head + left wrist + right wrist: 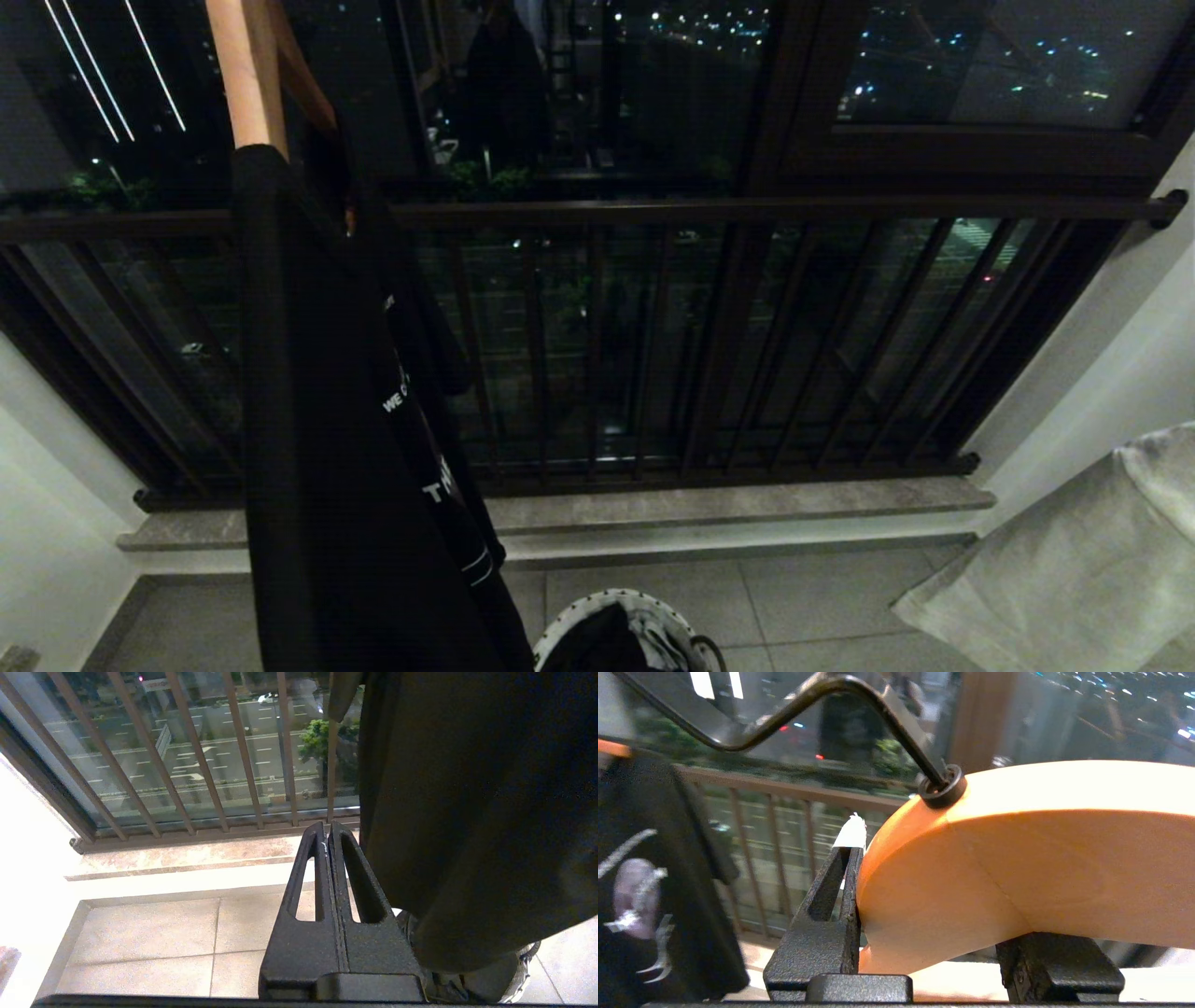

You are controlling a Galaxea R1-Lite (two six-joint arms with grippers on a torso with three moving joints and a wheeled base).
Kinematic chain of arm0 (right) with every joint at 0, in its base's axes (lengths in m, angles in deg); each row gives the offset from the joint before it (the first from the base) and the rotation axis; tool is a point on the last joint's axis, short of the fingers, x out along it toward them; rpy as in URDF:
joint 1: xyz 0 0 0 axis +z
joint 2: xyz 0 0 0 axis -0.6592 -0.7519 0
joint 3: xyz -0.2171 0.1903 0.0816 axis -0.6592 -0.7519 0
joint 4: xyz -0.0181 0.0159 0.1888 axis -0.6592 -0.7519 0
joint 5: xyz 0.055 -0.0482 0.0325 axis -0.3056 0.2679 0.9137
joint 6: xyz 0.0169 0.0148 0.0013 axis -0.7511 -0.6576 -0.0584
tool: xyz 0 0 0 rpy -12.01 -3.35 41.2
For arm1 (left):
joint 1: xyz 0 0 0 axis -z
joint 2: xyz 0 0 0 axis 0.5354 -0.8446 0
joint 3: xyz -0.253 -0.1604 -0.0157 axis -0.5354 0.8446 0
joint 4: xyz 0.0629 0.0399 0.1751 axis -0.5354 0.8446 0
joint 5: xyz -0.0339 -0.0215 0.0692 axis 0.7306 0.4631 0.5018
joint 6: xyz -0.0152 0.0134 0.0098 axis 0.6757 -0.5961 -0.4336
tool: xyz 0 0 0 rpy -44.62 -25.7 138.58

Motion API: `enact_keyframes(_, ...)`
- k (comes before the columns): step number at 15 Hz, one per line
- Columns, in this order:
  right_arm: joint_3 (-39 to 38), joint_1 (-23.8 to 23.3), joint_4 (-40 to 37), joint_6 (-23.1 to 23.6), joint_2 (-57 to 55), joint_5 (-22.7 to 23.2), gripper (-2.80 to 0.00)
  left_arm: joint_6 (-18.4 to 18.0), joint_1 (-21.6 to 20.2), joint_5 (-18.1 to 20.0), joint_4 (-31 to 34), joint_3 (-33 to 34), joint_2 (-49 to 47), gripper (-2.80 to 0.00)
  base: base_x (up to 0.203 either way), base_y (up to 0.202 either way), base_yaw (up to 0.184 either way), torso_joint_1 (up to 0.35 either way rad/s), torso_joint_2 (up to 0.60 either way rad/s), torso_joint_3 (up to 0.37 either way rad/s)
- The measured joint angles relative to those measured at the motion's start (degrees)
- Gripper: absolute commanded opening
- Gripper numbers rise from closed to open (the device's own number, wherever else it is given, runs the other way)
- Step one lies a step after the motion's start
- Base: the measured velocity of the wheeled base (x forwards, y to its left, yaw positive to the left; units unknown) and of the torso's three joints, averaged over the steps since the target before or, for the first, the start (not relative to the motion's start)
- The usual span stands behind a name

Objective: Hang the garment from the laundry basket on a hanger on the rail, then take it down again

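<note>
One right gripper [924,933] clamping hanger [1017,868], head view only garment [345,467]

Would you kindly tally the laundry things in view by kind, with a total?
Wooden hanger: 2
Black garment: 1
Laundry basket: 1
Light grey garment: 1
Total: 5
</note>
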Motion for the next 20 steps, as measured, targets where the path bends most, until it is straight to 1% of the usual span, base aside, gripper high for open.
enact_keyframes(2,0.6,0.0,0.0,0.0,-0.3,2.6,-2.80,0.0,0.0,0.0,0.0,0.0,0.0,-2.80,0.000,0.000,0.000,0.000,0.00,0.000)
enact_keyframes(6,0.9,0.0,-0.2,-0.3,-2.1,10.3,-2.80,0.0,0.0,0.0,0.0,0.0,0.0,-2.80,0.000,0.000,0.000,0.000,0.00,0.000)
enact_keyframes(8,1.1,0.0,-0.1,-0.7,-3.4,13.3,-2.80,0.0,0.0,0.0,0.0,0.0,0.0,-2.80,0.000,0.000,0.000,0.000,0.00,0.000)
enact_keyframes(12,1.2,0.0,0.0,-4.1,-4.7,19.0,-2.80,0.0,0.0,0.0,0.0,0.0,0.0,-2.80,0.000,0.000,0.000,0.000,0.00,0.000)
enact_keyframes(18,2.4,0.0,0.0,-9.6,-7.3,26.0,-2.80,0.0,0.0,0.0,0.0,0.0,0.0,-2.80,0.000,0.000,0.000,0.000,0.00,0.000)
enact_keyframes(20,3.3,0.0,0.0,-11.8,-8.5,29.4,-2.80,0.0,0.0,0.0,0.0,0.0,0.0,-2.80,0.000,0.000,0.000,0.000,0.00,0.000)
